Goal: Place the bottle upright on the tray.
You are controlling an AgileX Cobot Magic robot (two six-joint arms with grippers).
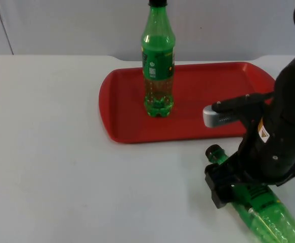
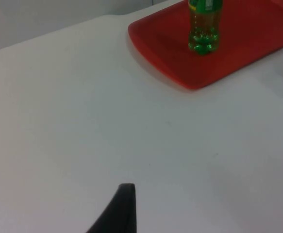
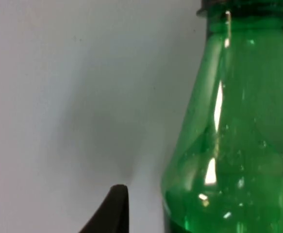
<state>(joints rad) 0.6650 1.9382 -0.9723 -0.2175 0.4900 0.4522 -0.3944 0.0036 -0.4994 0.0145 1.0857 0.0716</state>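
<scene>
Right gripper [image 1: 223, 185] down over the neck and shoulder of the lying bottle [image 1: 261, 210], at about 5 o'clock on the table [image 1: 51, 152]; fingers open, not clenched on it. Lying bottle flat on the table, off the tray [image 1: 122, 101], cap [image 1: 213, 152] pointing toward 10 o'clock, base running out toward 4 o'clock. In the right wrist view, green shoulder of the lying bottle [image 3: 228, 145] close alongside one black fingertip, bare table between them.

Long axis slanted, cap end nearest the tray's near rim, just beside it but apart. Right arm plainly the nearer one for the lift. Judged next: grip near the neck, raise, swing the base under, carry toward 12 o'clock.

Standing bottle [image 1: 158, 61] already upright on the tray, left of centre; open red floor to its right, at roughly 12 o'clock from the lying bottle's cap, enough room for a second. Raised rim to clear on the way in.

Left gripper waiting over bare table, tray [image 2: 180, 53] and standing bottle [image 2: 204, 29] ahead of it; fingers open.
</scene>
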